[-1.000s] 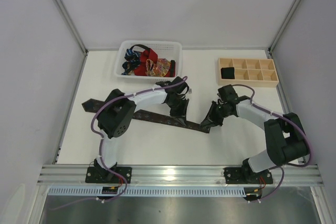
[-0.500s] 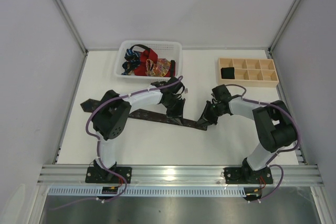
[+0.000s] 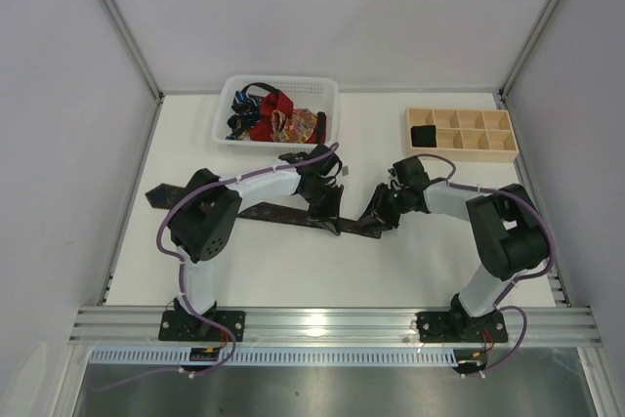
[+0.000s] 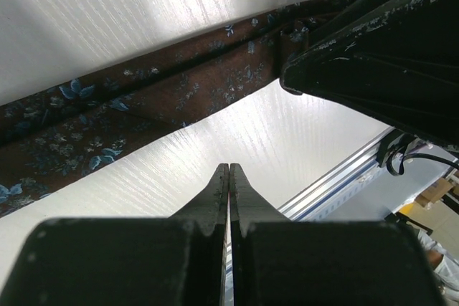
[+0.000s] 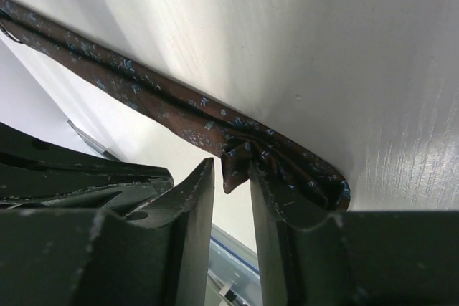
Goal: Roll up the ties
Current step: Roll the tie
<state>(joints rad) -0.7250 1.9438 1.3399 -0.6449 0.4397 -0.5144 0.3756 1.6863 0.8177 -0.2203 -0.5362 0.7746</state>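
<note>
A dark brown tie with a fine blue pattern lies flat across the table, wide end at the left. My left gripper is shut and empty, its tips just above the table beside the tie. My right gripper is at the tie's narrow right end. In the right wrist view its fingers stand slightly apart. The tie's end is folded back on itself beneath the right finger, and its tip hangs in the gap.
A white mesh basket at the back holds red, blue and orange ties. A wooden compartment tray at the back right holds a dark roll. The two grippers are close together.
Both grippers and the tie have shifted a little left. The right arm's elbow has swung in and the tie's right end has folded over on itself.
</note>
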